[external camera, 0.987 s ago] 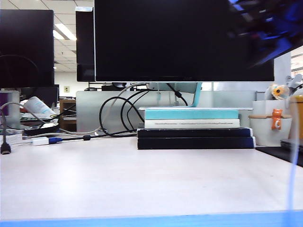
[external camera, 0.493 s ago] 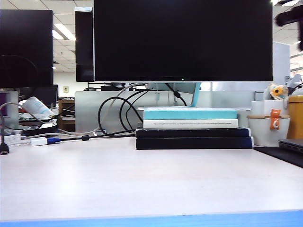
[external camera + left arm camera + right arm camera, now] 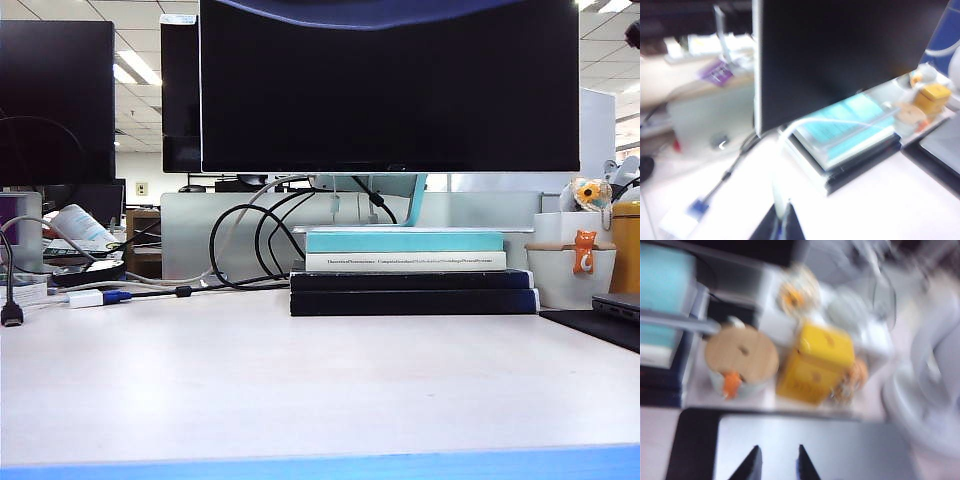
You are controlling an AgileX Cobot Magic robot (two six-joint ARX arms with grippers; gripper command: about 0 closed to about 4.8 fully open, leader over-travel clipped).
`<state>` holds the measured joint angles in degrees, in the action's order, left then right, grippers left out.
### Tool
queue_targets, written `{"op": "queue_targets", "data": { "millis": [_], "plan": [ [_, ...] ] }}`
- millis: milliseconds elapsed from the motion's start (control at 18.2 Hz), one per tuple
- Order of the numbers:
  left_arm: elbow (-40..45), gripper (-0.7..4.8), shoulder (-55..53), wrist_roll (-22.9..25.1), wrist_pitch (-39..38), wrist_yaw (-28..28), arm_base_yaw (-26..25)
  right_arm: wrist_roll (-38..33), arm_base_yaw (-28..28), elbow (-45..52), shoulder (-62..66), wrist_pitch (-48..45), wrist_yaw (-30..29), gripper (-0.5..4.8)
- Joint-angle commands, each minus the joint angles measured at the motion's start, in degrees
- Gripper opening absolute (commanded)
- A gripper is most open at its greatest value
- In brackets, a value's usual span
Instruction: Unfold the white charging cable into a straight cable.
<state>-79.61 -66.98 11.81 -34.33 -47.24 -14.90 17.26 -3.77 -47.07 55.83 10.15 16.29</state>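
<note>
A: Jaws?
B: Left gripper [image 3: 781, 225] pinched tight on the white charging cable [image 3: 812, 123], up above the desk [image 3: 300, 380]; cord arcs from its tips toward the book stack [image 3: 850, 142] at the back edge. Right gripper [image 3: 776, 464] slightly parted, holding nothing, over the laptop [image 3: 810, 447] near the yellow tin [image 3: 815, 365].

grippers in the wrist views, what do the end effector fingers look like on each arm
The left end effector shows only as dark, near-black fingers tapering to narrow tips that meet. The right end effector has two dark, pointed, wedge-like fingers standing apart. Both views are blurred, but blue marks on the fingers and the white cable at the left tips can be made out, and neither arm body shows.
</note>
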Motion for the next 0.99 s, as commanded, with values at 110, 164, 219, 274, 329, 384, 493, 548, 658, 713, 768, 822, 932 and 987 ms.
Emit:
{"op": "queue_targets", "data": {
  "millis": [110, 164, 219, 274, 329, 384, 493, 548, 658, 713, 768, 822, 932, 987],
  "plan": [
    [6.0, -0.06, 0.3, -0.6, 6.2, 5.6, -0.4, 2.7, 0.5, -2.4, -0.1, -1.2, 0.4, 0.99],
    [8.1, -0.06, 0.3, -1.9, 9.2, 6.3, -0.6, 2.8, 0.5, -2.9, 0.2, -1.2, 0.3, 1.0],
    [10.3, -0.06, 0.3, -3.9, 12.7, 6.5, -1.3, 3.1, 0.5, -3.1, 0.3, -1.0, 0.3, 1.0],
    [12.5, -0.06, 0.3, -6.2, 16.0, 6.8, -2.1, 4.2, 0.5, -3.1, 0.3, -0.9, 0.3, 1.11],
    [14.4, -0.06, 0.3, -8.0, 19.0, 6.9, -2.9, 4.2, 0.5, -3.1, 0.3, -0.9, 0.3, 1.18],
    [16.6, -0.06, 0.3, -9.4, 21.7, 7.7, -3.8, 3.8, 0.5, -3.1, 0.3, -1.0, -0.1, 1.18],
    [20.0, -0.06, 0.3, -12.1, 26.4, 7.8, -5.5, 2.8, 0.5, -3.1, 0.3, -1.5, -1.0, 1.18],
    [21.9, -0.06, 0.5, -14.1, 29.5, 8.6, -6.6, 2.4, 0.8, -3.1, 0.3, -1.6, -0.9, 1.18],
    [26.7, -0.06, 1.0, -16.6, 33.6, 9.0, -10.0, 2.5, 5.0, -3.0, 0.9, 0.9, -0.9, 1.45],
    [27.6, -0.06, 1.0, -16.3, 33.6, 8.9, -9.9, 2.5, 5.4, -3.0, 1.6, 1.8, -1.0, 1.74],
    [28.3, -0.06, 1.0, -16.3, 33.5, 7.9, -9.2, 2.5, 5.4, -3.0, 2.5, 2.4, -1.0, 1.74],
    [28.5, -0.06, 1.0, -16.3, 32.4, 7.0, -7.2, 2.5, 5.4, -3.0, 3.5, 3.2, -1.0, 1.74],
    [28.5, -0.06, 1.0, -12.1, 28.6, 8.7, -4.1, 2.5, 5.4, -3.0, 5.3, 4.2, -1.0, 1.74],
    [28.5, -0.06, 1.0, -10.7, 26.8, 10.8, -1.4, 2.5, 5.4, -3.0, 5.8, 4.6, -1.1, 1.74]
  ]
}}
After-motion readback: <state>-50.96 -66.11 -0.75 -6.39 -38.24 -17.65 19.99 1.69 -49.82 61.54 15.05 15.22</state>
